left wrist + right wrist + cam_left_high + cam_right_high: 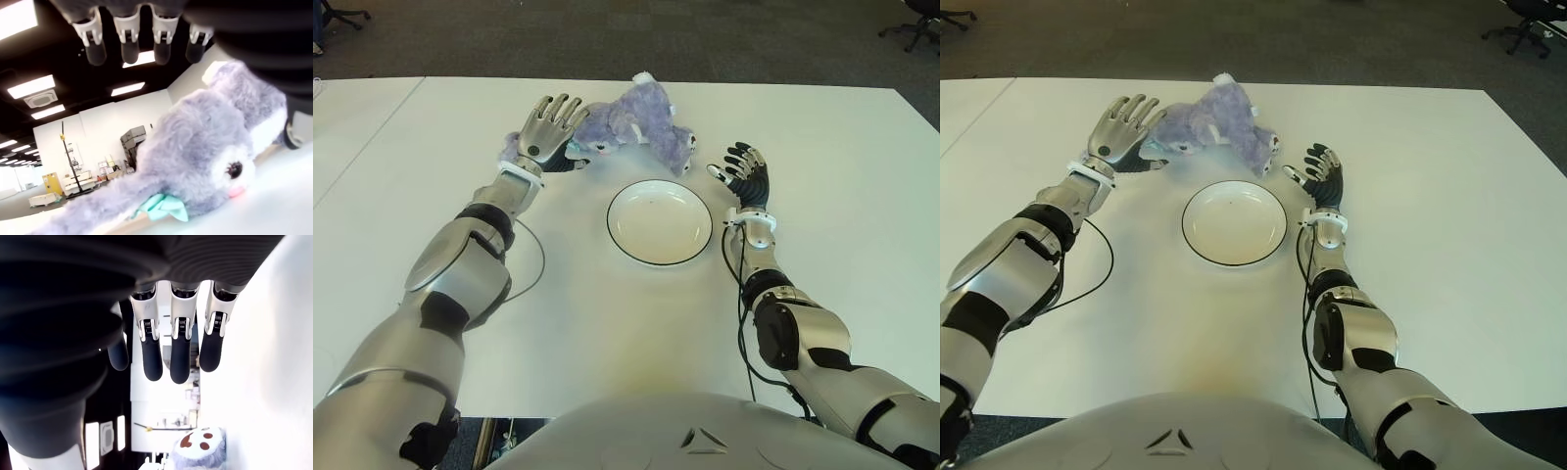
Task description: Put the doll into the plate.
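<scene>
1. Plush doll (631,127): purple-grey soft toy with a teal scrap under its chin, lying on its side on the white table (842,196), just beyond the far rim of the plate; not in either hand
2. Plate (660,222): round, white, dark-rimmed, empty; sits between the two hands, nearer the robot than the doll
3. Left hand (546,132): at the doll's head end, palm facing the toy, fingers (128,36) extended and spread wide above it; the thumb lies low beside the toy's face; whether it touches cannot be told; no closure around the toy
4. Right hand (742,174): idle, just beyond the plate's right rim, fingers (180,352) partly curled and relaxed, holding nothing; the doll's foot shows past the fingertips, apart from them
5. Step in hand, as judged: reach complete, grasp not yet made; doll untouched as to lift
6. Next move calls for: curling the left fingers down over the soft body against the thumb, a firm squeeze since plush yields, then a lift and short carry toward the robot to the plate's centre
</scene>
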